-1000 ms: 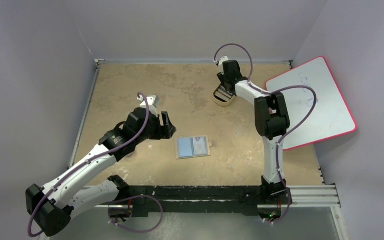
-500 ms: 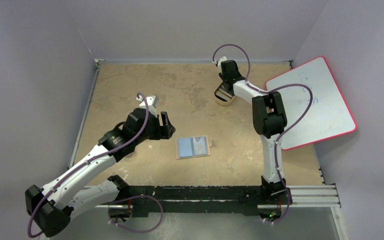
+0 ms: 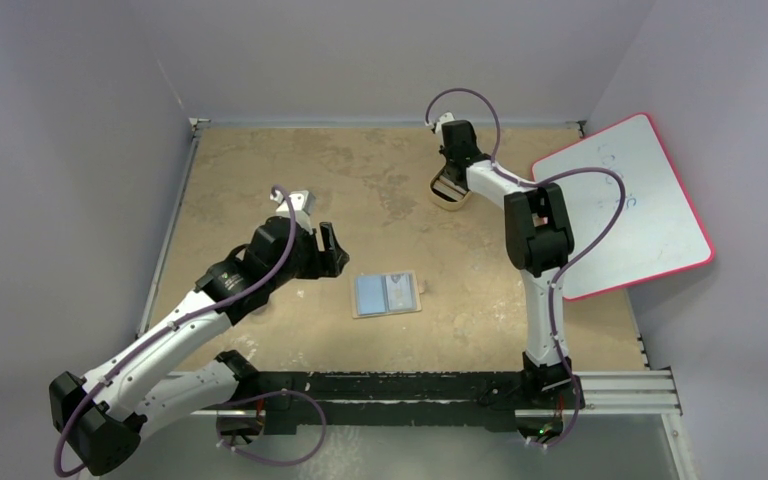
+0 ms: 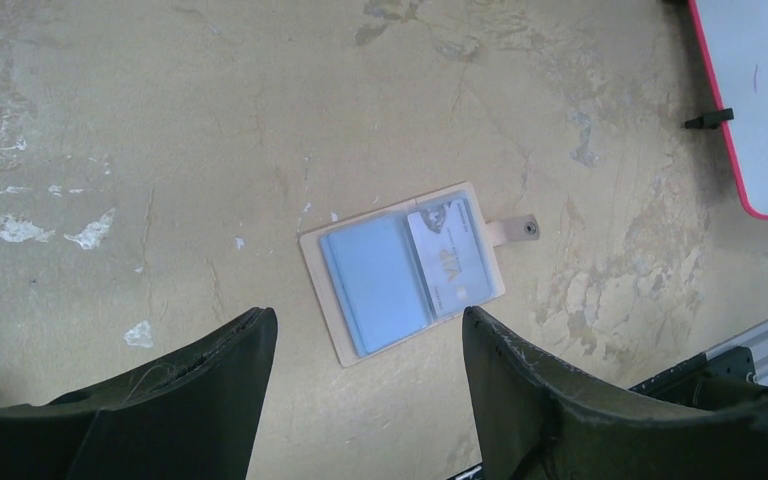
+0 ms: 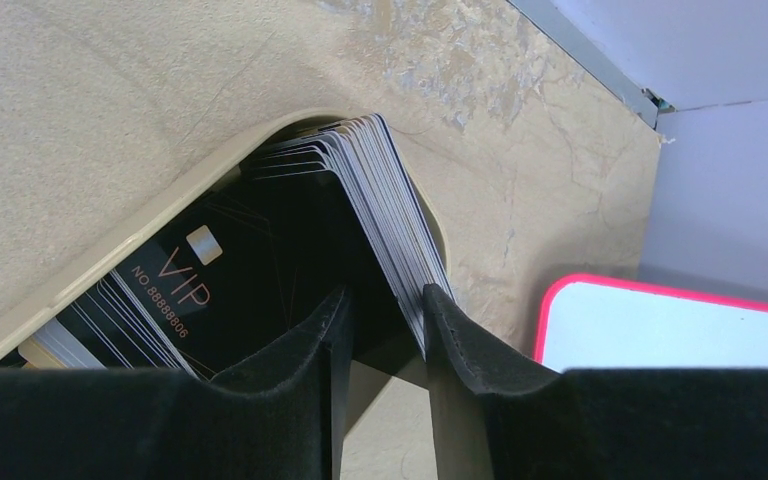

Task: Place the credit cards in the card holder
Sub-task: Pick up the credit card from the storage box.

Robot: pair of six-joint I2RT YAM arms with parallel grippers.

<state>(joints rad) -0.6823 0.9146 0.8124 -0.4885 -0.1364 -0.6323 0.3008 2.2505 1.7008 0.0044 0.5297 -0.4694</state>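
Observation:
The tan card holder [image 3: 387, 294] lies open on the table, snap tab [image 4: 516, 230] to the right. An empty pale blue sleeve [image 4: 375, 282] fills its left panel and a pale card marked VIP [image 4: 450, 255] its right. My left gripper [image 3: 332, 248] hovers open just left of it, nothing between its fingers [image 4: 365, 318]. My right gripper [image 3: 449, 178] reaches down into a tan oval tray [image 3: 452, 204]. There, a stack of credit cards [image 5: 380, 190] stands on edge against the inside of its right finger [image 5: 445, 320]. The left finger is still apart from the stack.
A black VIP card [image 5: 175, 280] and more cards lie flat in the tray [image 5: 160, 215]. A white board with a red rim [image 3: 625, 205] leans at the table's right edge. The walls stand close behind the tray.
The right jaws have narrowed around the upright cards, and the right wrist has shifted slightly over the tray. The left arm and card holder have not moved.

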